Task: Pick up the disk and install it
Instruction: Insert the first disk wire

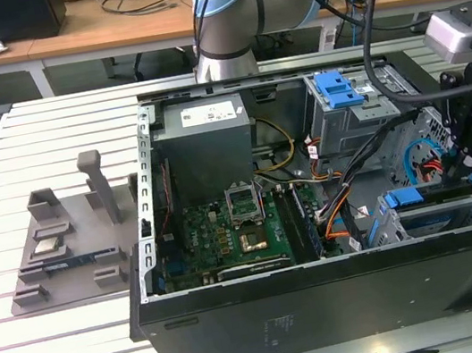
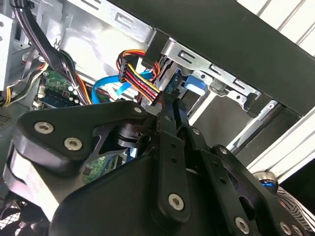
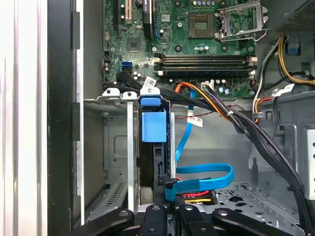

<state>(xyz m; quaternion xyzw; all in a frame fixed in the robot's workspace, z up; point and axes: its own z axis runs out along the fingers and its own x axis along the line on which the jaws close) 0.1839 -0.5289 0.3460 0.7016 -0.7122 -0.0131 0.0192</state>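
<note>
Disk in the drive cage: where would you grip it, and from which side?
Probably by its blue tab, coming in from the open side of the case. The disk stands on edge between the cage walls, so only that narrow upper edge looks exposed.

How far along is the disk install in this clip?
Nearly done, it seems. The disk, blue carrier rails visible, stands in the drive cage inside the computer case. The gripper sits at its rear edge, by the blue data cable. Whether the disk is fully seated or cabled cannot be told.
</note>
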